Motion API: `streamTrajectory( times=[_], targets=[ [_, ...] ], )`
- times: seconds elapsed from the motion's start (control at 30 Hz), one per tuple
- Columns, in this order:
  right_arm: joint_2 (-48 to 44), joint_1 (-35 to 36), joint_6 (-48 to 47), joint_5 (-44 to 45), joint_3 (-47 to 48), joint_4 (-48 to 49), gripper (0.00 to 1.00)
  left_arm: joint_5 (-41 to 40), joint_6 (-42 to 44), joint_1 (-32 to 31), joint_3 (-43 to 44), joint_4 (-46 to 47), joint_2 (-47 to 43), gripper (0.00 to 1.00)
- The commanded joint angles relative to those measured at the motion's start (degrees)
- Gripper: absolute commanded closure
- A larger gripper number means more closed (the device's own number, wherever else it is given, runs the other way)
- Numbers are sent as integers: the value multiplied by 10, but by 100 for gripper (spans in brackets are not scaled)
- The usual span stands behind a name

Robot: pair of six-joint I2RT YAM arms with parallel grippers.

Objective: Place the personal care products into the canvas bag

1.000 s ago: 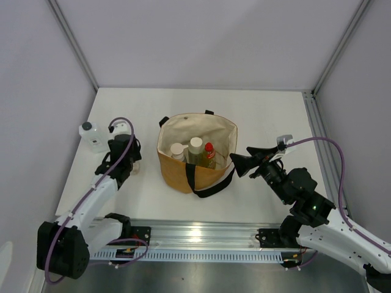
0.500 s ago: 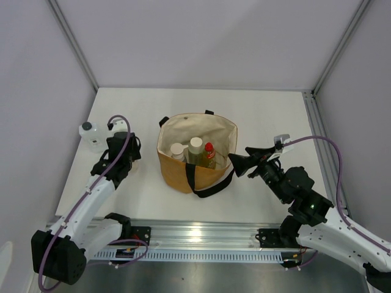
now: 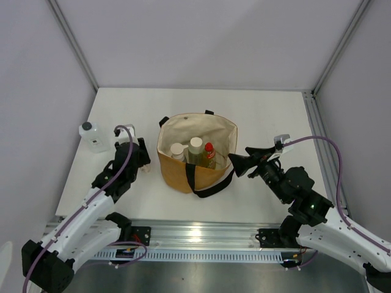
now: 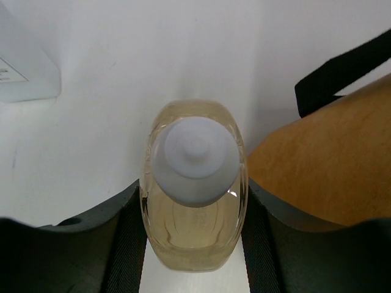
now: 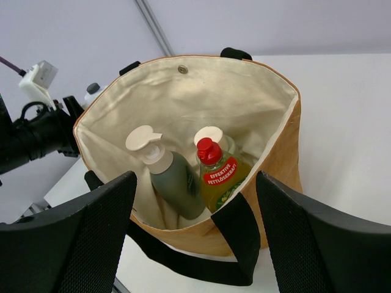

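Beside canvas bag (image 3: 183, 174), on its left: left tool (image 4: 194, 244) clenched on amber round bottle (image 4: 194, 162), white cap up; whether its base touches surface (image 3: 263, 116), cannot tell. Clear square bottle (image 3: 91, 135), black cap, stands far left, apart. Inside bag: grey-green bottle (image 5: 174, 177), yellow red-capped bottle (image 5: 220, 174), cream-capped bottle (image 5: 211, 133) behind. Right tool (image 3: 240, 162) released, jaws wide, just right of bag.
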Motion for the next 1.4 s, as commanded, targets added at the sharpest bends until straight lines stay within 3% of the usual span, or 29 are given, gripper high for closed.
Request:
streamTrajectory(
  times=[0.0,0.4,0.6,1.0,1.37],
  targets=[
    [0,3,-1,13,-5,15,17,-27,-35,-31,-18,110,-11,100],
    [9,3,-1,12,-7,17,17,-107,41,-96,-75,212,-85,99],
    [17,3,-1,14,-7,20,17,-144,65,-119,-73,196,-142,100],
    [30,3,-3,17,-7,24,17,-146,88,-178,77,143,-84,99],
    [30,3,-4,22,-8,24,17,-165,175,-220,297,118,17,100]
  ],
)
